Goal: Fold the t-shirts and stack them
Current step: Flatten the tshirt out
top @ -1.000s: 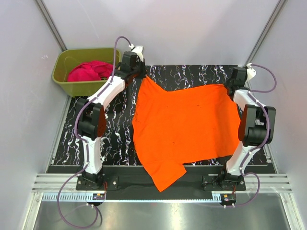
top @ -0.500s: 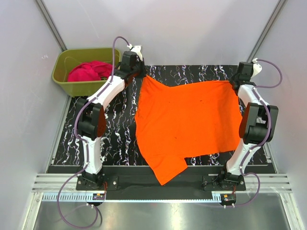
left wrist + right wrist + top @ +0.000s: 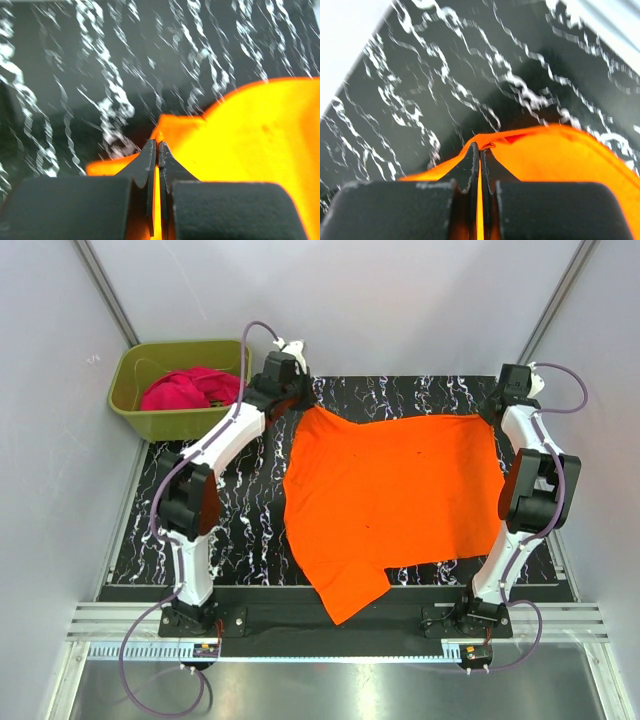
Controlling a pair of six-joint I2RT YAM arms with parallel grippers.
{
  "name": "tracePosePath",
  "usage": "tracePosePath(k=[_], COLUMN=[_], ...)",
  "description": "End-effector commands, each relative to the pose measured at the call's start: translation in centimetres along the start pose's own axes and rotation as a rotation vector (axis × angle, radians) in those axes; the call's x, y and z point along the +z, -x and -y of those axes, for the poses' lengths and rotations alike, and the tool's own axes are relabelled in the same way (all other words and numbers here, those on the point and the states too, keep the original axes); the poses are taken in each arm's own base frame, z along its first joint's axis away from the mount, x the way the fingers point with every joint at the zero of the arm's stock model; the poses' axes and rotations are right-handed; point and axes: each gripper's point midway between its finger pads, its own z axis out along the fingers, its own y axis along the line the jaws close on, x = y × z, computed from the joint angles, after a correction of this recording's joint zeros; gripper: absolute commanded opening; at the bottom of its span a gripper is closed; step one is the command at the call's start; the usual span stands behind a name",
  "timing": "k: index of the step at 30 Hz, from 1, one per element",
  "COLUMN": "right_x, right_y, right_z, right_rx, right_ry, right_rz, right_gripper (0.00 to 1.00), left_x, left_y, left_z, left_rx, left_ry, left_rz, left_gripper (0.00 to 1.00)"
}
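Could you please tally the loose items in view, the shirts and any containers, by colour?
Bright orange cloth t-shirt: 1
Magenta-pink cloth t-shirt: 1
Olive-green plastic tub: 1
Total: 3

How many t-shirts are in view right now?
2. The orange t-shirt is spread over the table; the magenta t-shirt is bunched in the green tub, far left. Others may hide beneath it.

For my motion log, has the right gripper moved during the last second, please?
Yes. The right gripper shifted away from its base, toward the far-right corner of the black marbled table.
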Motion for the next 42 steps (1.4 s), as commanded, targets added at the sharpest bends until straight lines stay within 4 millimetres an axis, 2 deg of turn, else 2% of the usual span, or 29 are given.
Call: tracePosePath(k=[1, 2, 4, 7, 11, 12, 15, 18, 19, 20, 23, 26, 29, 30, 32, 33, 34, 35, 36, 37, 38, 39, 40, 41, 42], right_x=[-2.4, -2.6, -3.3, -4.6, -5.9, -6.3, -7.2, -7.7, -7.8, -7.9, -8.3, -8.8, -9.5, -9.9, -10.1, -9.9, -9.9, -9.7, -9.1, -8.7, -7.7, -7.5, -7.1, -6.0, -6.0], right_y=[0.2, -0.1, -0.3, -1.3, -1.5, -1.4, -1.7, -1.9, -2.3, -2.4, -3.0, -3.4, -3.2, -2.7, -2.3, -2.2, -1.7, -1.5, -1.0, -0.7, -1.0, 0.1, 0.3, -0.1, 0.8], right_z=[-1.0, -0.8, -0.7, 0.1, 1.3, 1.4, 2.6, 3.0, 3.3, 3.4, 4.3, 4.9, 4.9, 4.8, 4.7, 4.6, 4.1, 3.9, 3.5, 3.0, 2.8, 1.9, 1.3, 1.1, 0.1], right_rx=[0.015, 0.016, 0.018, 0.009, -0.035, -0.055, -0.084, -0.077, -0.082, -0.081, -0.092, -0.089, -0.093, -0.088, -0.074, -0.072, -0.064, -0.054, -0.049, -0.042, -0.034, -0.023, -0.015, -0.01, -0.001], right_ry=[0.018, 0.013, 0.009, -0.011, -0.043, -0.047, -0.091, -0.089, -0.095, -0.097, -0.119, -0.126, -0.121, -0.119, -0.12, -0.119, -0.109, -0.107, -0.102, -0.09, -0.093, -0.071, -0.052, -0.051, -0.029], right_rz=[-0.055, -0.067, -0.081, -0.121, -0.123, -0.122, -0.134, -0.136, -0.149, -0.149, -0.157, -0.165, -0.162, -0.149, -0.135, -0.136, -0.125, -0.124, -0.12, -0.119, -0.133, -0.118, -0.124, -0.144, -0.132], right_gripper=[0.0, 0.0, 0.0, 0.0, 0.0, 0.0, 0.0, 0.0, 0.0, 0.0, 0.0, 0.0, 0.0, 0.0, 0.0, 0.0, 0.0, 0.0, 0.0, 0.0, 0.0, 0.0, 0.0, 0.0, 0.0], left_x=[-4.8, -5.0, -6.5, -8.6, -11.0, -11.9, -13.2, -14.3, -14.4, -14.6, -15.4, -16.1, -16.6, -16.7, -16.3, -16.3, -16.0, -14.6, -14.4, -13.7, -11.7, -11.5, -10.7, -8.3, -8.3], left_y=[1.5, 0.0, -0.8, -2.9, -4.7, -4.4, -6.5, -7.8, -9.0, -9.5, -10.7, -11.1, -10.3, -9.1, -8.1, -6.0, -5.2, -5.3, -2.5, -1.5, -1.5, 1.8, 2.9, 2.7, 5.8], left_z=[3.9, 3.9, 4.7, 4.9, 5.1, 5.1, 5.0, 4.9, 4.7, 4.6, 4.6, 4.5, 4.5, 4.7, 4.7, 4.9, 4.8, 4.3, 4.0, 3.5, 2.6, 2.1, 1.7, 0.6, 0.4], left_rx=[-0.02, -0.028, -0.052, -0.064, -0.064, -0.062, -0.056, -0.068, -0.076, -0.08, -0.099, -0.1, -0.087, -0.085, -0.057, -0.051, -0.041, -0.043, -0.047, -0.047, -0.052, -0.056, -0.054, -0.055, -0.046], left_ry=[-0.033, -0.024, -0.024, -0.001, -0.007, -0.011, -0.008, -0.012, -0.01, -0.01, -0.019, -0.021, -0.016, -0.016, -0.01, -0.01, -0.009, 0.006, 0.006, 0.014, 0.034, 0.022, 0.021, 0.037, 0.023], left_rz=[0.052, 0.021, 0.011, -0.037, -0.081, -0.073, -0.114, -0.134, -0.162, -0.171, -0.195, -0.197, -0.177, -0.151, -0.134, -0.092, -0.08, -0.098, -0.048, -0.035, -0.058, -0.001, 0.011, -0.016, 0.044], left_gripper=[0.0, 0.0, 0.0, 0.0, 0.0, 0.0, 0.0, 0.0, 0.0, 0.0, 0.0, 0.0, 0.0, 0.0, 0.0, 0.0, 0.0, 0.0, 0.0, 0.0, 0.0, 0.0, 0.0, 0.0, 0.0])
